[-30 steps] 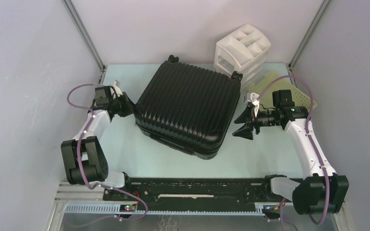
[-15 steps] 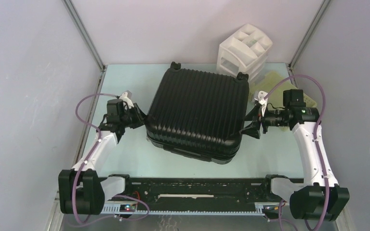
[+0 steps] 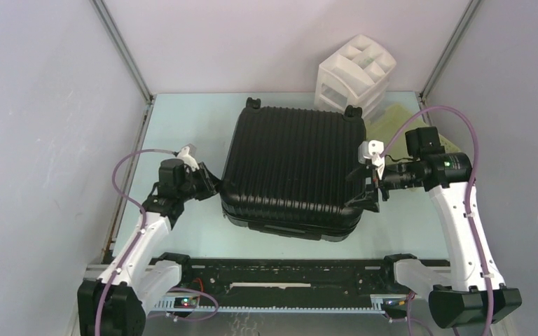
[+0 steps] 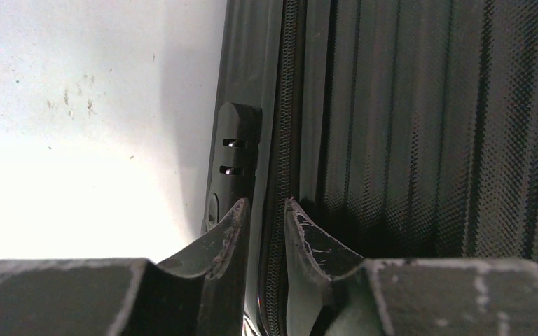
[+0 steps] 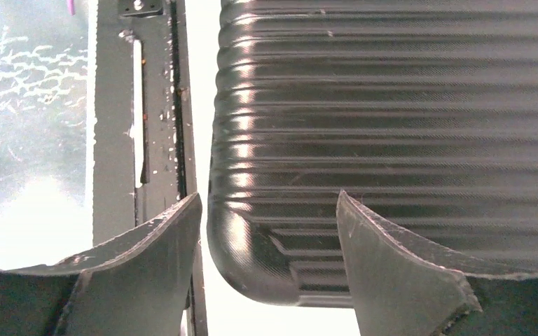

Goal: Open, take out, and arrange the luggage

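Lying flat in the middle of the pale green table (image 3: pixel 182 126), the big black hard suitcase with the ribbed shell (image 3: pixel 291 168) is shut, with its small wheels at the far edge. A white drawer box (image 3: pixel 354 77) and a pale yellow basket with holes (image 3: pixel 401 115) sit behind it.

The left fingers (image 4: pixel 228 231) are at the left side of the suitcase, close together with a thin gap. The zip line runs up between them, and no zip tab shows in the gap. The right fingers (image 5: pixel 161 245) are wide apart, with the near right corner of the suitcase between them.

The suitcase looks heavy and stiff. Its shiny shell is likely slippery, so a pinch on the ribs would probably slide off. The zip along the side seems the best place to take hold, at a small tab that the fingers can squeeze.
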Motion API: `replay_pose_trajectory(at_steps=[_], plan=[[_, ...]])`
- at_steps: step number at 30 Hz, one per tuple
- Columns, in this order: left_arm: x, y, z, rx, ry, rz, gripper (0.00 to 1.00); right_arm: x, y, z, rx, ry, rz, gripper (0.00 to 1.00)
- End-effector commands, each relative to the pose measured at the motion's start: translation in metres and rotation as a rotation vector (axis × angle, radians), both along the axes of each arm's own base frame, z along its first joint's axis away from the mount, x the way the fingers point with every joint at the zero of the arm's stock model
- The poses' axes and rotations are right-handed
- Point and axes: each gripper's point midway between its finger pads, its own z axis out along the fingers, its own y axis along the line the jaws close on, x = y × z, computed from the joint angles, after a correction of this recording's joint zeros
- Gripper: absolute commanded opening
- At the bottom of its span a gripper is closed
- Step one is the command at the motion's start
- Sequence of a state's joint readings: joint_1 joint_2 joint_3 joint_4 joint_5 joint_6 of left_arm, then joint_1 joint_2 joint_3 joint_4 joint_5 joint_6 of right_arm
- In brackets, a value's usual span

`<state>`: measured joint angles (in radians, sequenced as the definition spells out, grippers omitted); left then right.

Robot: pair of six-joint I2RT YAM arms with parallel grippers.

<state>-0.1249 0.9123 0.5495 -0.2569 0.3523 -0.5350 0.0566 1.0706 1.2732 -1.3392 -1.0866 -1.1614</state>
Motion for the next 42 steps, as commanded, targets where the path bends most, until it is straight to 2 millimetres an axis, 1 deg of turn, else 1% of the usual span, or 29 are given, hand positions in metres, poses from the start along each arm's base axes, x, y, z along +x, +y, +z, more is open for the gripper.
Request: replay_pose_trajectory(at_steps=[1,2,6,7,8,9,13,15,18,21,23,25,26,28,30,33,37,42], plan=[[-0.017,-0.024,0.016,-0.094,-0.014,-0.081,0.3,-0.025,0.01,0.011,0.008,-0.02,0.093,0.84],[-0.017,-0.023,0.017,-0.089,-0.019,-0.076,0.31,-0.031,0.013,0.012,0.018,-0.016,0.118,0.88],[-0.019,-0.008,0.023,-0.017,-0.043,-0.02,0.35,-0.051,0.023,0.008,0.0,-0.015,0.231,0.9],[-0.019,-0.003,0.026,0.001,-0.054,-0.005,0.35,-0.055,0.025,0.005,-0.01,-0.014,0.255,0.91],[-0.019,0.001,0.029,0.017,-0.065,0.01,0.36,-0.058,0.026,0.003,-0.02,-0.02,0.278,0.94],[-0.019,0.004,0.034,0.033,-0.08,0.022,0.37,-0.061,0.028,-0.001,-0.031,-0.023,0.298,0.99],[-0.024,0.022,0.054,0.116,-0.141,0.065,0.4,-0.074,0.033,-0.015,-0.07,-0.05,0.371,1.0],[-0.027,0.032,0.067,0.16,-0.181,0.09,0.44,-0.078,0.033,-0.023,-0.111,-0.063,0.397,1.0],[-0.033,0.047,0.088,0.21,-0.25,0.144,0.53,-0.084,0.037,-0.033,-0.149,-0.06,0.435,1.0],[-0.04,0.056,0.108,0.215,-0.324,0.19,0.65,-0.087,0.043,-0.046,-0.188,-0.051,0.445,1.0],[-0.045,0.058,0.12,0.2,-0.372,0.213,0.77,-0.089,0.047,-0.057,-0.227,-0.053,0.455,0.99],[-0.049,0.058,0.128,0.171,-0.414,0.228,0.94,-0.094,0.049,-0.068,-0.272,-0.058,0.475,0.99],[-0.051,0.058,0.13,0.153,-0.428,0.238,0.99,-0.095,0.05,-0.073,-0.286,-0.063,0.48,0.98],[-0.054,0.058,0.135,0.106,-0.455,0.264,1.0,-0.1,0.053,-0.079,-0.304,-0.072,0.501,0.98],[-0.055,0.055,0.135,0.067,-0.465,0.268,1.0,-0.1,0.058,-0.085,-0.307,-0.075,0.497,0.97],[-0.057,0.045,0.13,0.012,-0.458,0.234,1.0,-0.097,0.062,-0.098,-0.34,-0.109,0.485,0.95],[-0.059,0.038,0.117,-0.041,-0.418,0.226,0.91,-0.095,0.069,-0.114,-0.385,-0.165,0.484,0.91],[-0.06,0.034,0.092,-0.11,-0.346,0.256,0.84,-0.091,0.088,-0.121,-0.399,-0.238,0.466,0.84]])
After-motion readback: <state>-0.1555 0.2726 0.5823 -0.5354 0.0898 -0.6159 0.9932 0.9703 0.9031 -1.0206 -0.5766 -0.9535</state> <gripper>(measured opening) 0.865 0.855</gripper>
